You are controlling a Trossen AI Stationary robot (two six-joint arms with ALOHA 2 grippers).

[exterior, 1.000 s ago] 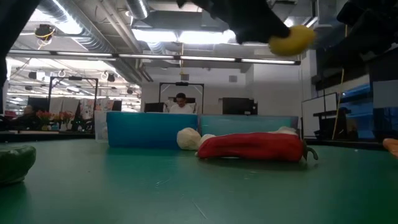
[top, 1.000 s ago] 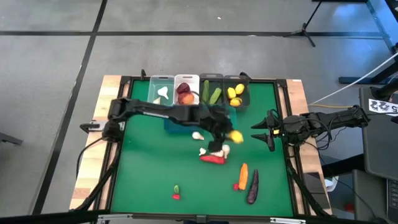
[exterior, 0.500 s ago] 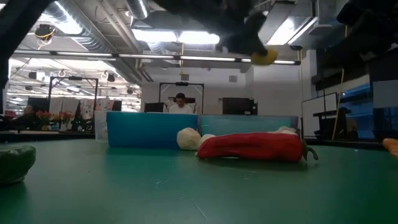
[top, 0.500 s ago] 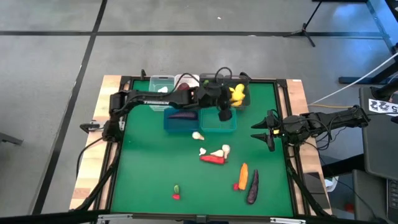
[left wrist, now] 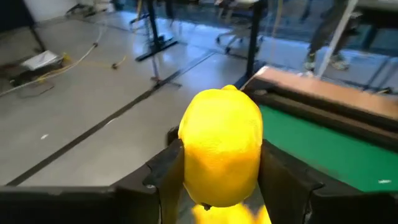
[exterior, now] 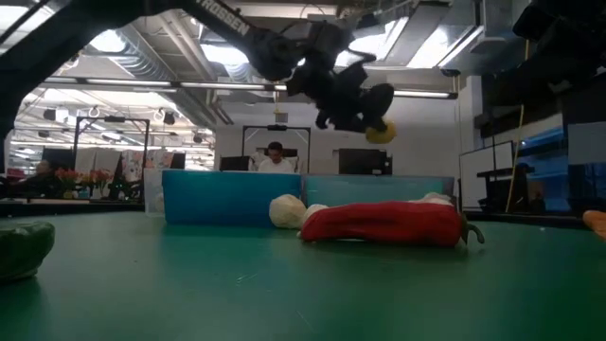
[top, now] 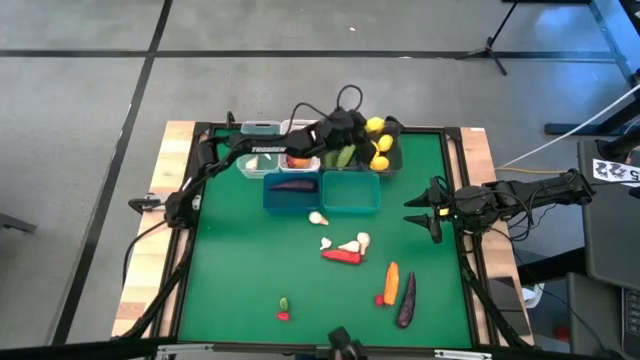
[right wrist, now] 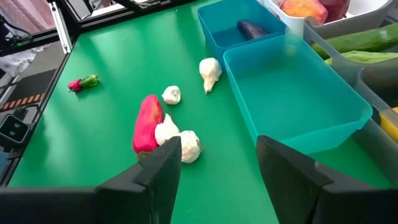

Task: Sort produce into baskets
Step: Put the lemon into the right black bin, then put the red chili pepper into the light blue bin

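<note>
Yellow lemon (left wrist: 221,146) clenched in my left hand (top: 368,130) has now travelled over the lemon basket (top: 381,150); release looks next.

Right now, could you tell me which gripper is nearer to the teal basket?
Right. The left gripper holds a lemon beyond the teal basket; the right gripper waits just off to its side.

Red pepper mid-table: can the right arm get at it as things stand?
Probably yes. The right gripper is open and empty at the table's right side, and bare green mat lies between it and the red pepper. Garlic touching the pepper could crowd the grasp.
</note>
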